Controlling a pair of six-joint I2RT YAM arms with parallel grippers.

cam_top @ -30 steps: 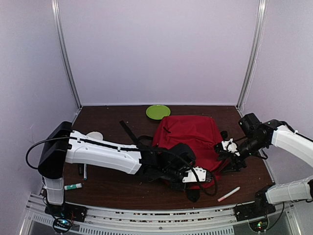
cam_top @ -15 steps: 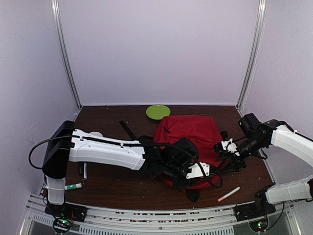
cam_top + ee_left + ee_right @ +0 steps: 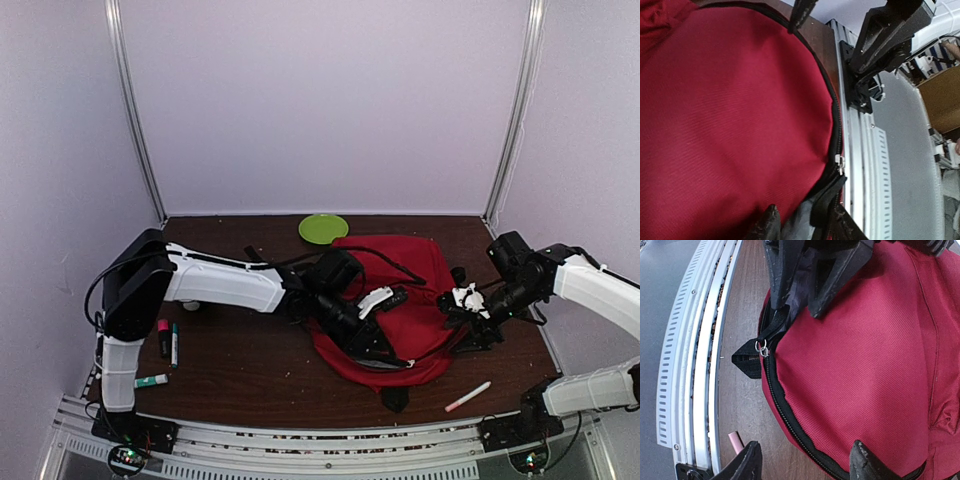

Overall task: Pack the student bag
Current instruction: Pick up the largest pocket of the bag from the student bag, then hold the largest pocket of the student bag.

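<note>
Swinging back from the near edge, the left arm [image 3: 225,285] has moved to the front of the student bag [image 3: 400,270], which lies centre-right on the table [image 3: 240,370]. The left gripper [image 3: 804,221] is open at the bag's zippered lip, grey lining showing. The right gripper [image 3: 806,452] hangs spread wide below the zipper pull [image 3: 761,347], empty. The mouth is opening, so packing can begin.

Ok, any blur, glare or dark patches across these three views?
Top external: soft even light, no glare, but the black straps sink into the dark table. Left wrist: student bag weave crisp, left fingers soft at the bottom edge. Right wrist: weave sharp, right fingers blurred.
</note>
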